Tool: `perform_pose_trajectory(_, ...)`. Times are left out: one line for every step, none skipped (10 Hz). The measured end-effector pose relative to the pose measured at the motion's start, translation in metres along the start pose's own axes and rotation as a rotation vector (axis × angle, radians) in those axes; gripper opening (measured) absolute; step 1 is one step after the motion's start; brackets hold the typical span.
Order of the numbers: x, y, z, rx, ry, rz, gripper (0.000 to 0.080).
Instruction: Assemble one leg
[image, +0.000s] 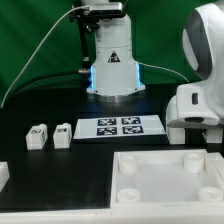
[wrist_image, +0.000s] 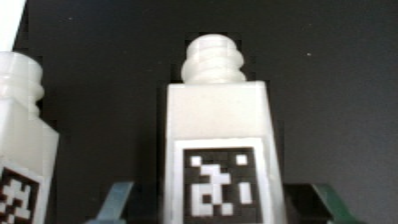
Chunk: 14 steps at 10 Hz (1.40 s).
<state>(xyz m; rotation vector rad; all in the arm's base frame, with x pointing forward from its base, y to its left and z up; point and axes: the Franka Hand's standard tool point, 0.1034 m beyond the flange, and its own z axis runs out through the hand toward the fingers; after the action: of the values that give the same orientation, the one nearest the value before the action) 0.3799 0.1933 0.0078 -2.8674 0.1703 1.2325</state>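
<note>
In the wrist view a white leg (wrist_image: 221, 120) lies flat on the black table, with a ribbed peg at its far end and a black-and-white tag on its face. My gripper (wrist_image: 221, 205) is closed on it. The two grey fingertips (wrist_image: 128, 200) press against the leg's sides. A second leg (wrist_image: 22, 140) lies right beside it. In the exterior view two small tagged legs (image: 38, 136) (image: 62, 135) lie at the left. The arm's white body (image: 195, 110) is low at the right and hides the gripper there.
The marker board (image: 118, 126) lies in the middle of the table before the robot base (image: 112, 60). A large white tray-like panel (image: 170, 178) with corner holes lies at the front right. A white part (image: 3, 175) shows at the left edge.
</note>
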Motion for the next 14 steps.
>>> perform_pose_trajectory(0.0,0.0,0.0,0.0,0.0,0.0,0.0288)
perform_pose_trajectory(0.0,0.0,0.0,0.0,0.0,0.0,0.0288)
perform_pose_trajectory(0.0,0.0,0.0,0.0,0.0,0.0,0.029)
perform_pose_trajectory(0.0,0.0,0.0,0.0,0.0,0.0,0.029)
perform_pose_trajectory(0.001,0.002,-0.004,-0.003,0.009,-0.008,0.029)
perform_pose_trajectory(0.004,0.01,-0.03,-0.025,0.064,-0.054,0.029)
perform_pose_trajectory(-0.002,0.019,-0.058,-0.023,0.087,-0.098,0.029)
perform_pose_trajectory(-0.002,0.025,-0.085,-0.019,0.147,-0.14,0.029)
perform_pose_trajectory(-0.007,0.028,-0.114,-0.016,0.25,-0.157,0.029)
perform_pose_trajectory(-0.016,0.029,-0.137,-0.008,0.382,-0.163,0.029)
perform_pose_trajectory(-0.025,0.032,-0.151,0.004,0.494,-0.165,0.029)
perform_pose_trajectory(-0.023,0.031,-0.147,0.016,0.576,-0.168,0.029)
perform_pose_trajectory(-0.018,0.028,-0.148,0.032,0.673,-0.175,0.029)
perform_pose_trajectory(-0.016,0.03,-0.149,0.041,0.74,-0.181,0.029)
